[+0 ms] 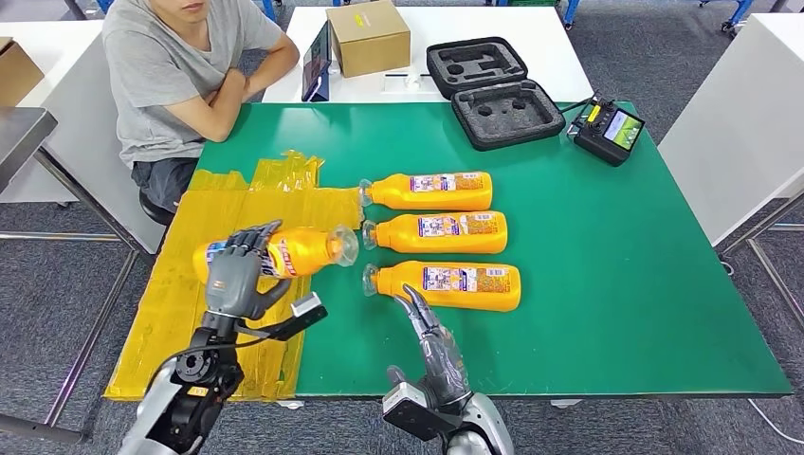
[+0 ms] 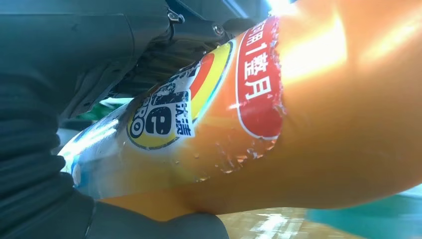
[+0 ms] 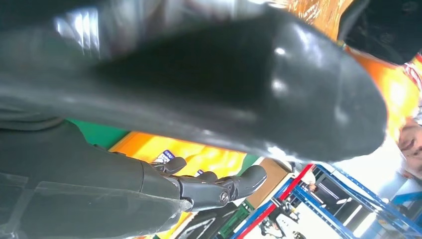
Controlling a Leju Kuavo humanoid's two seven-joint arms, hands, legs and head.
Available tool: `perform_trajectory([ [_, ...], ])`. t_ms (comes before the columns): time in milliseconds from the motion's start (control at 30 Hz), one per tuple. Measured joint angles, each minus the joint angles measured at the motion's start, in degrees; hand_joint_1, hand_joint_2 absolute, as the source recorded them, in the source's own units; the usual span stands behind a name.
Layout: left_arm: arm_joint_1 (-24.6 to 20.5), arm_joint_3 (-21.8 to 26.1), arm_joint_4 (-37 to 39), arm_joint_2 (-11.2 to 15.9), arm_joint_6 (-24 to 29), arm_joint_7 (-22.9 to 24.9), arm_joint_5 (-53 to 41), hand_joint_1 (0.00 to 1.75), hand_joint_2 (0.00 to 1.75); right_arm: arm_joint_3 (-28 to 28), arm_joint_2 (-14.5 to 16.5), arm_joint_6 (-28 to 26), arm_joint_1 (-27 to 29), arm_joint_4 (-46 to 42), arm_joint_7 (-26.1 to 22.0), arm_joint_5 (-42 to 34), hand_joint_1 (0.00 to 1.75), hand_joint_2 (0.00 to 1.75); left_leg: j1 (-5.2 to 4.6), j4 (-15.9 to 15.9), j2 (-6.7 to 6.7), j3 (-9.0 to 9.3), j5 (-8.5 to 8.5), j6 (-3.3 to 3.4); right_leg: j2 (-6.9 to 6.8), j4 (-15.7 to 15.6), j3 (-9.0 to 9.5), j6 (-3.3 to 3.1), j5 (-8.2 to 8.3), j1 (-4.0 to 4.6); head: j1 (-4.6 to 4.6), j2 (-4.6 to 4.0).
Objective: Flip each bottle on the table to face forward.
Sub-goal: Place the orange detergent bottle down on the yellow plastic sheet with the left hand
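The green desk (image 1: 607, 284) carries three orange bottles (image 1: 437, 232) lying in a row at its centre, caps toward my left. A yellow sheet (image 1: 180, 303) covers the desk's left edge. My left hand (image 1: 237, 275) grips a fourth bottle (image 1: 303, 252) above that sheet. My right hand (image 1: 431, 341) holds nothing, fingers spread, just beside the nearest bottle (image 1: 446, 285).

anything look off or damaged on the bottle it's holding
Yes. In the left wrist view the label on the held bottle is ragged and bubbled along its edge, as if peeling. The left robot hand holds it above the crinkled yellow sheet; the three bottles on the green table lie neatly aligned.
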Motion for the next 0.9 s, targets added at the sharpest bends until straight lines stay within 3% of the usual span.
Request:
perform_trajectory([
  [433,-5.95,2.58,12.76,4.37,0.12,11.66,-10.78,1.75,1.75,0.16,0.20,0.14,-0.88,1.98,-0.25,-2.20,0.00,0.00,-0.01,0.00,-0.01,-0.02,0.01,0.00,-0.01,-0.01,-0.01,0.00,0.00,-0.01,0.01,0.00],
  [767,-8.69,2.44,21.31,5.53,-2.10,11.13,-11.11,1.75,1.75,0.78,0.29,0.20,-2.00,3.39,-0.30,-3.34,0.00,0.00,0.00,0.00,-0.01,-0.03,0.04,-0.04,0.00,0.01,-0.01,0.00,0.00,-0.01,0.02,0.00],
  [900,-9.40,2.35,22.97,5.86,-4.55,8.88,-9.50,1.75,1.75,1.28,0.27,0.13,-2.52,4.01,-0.30,-4.44,0.00,0.00,-0.01,0.00,-0.02,-0.03,0.04,-0.04,-0.01,0.00,-0.01,0.00,0.00,-0.01,0.02,0.00],
])
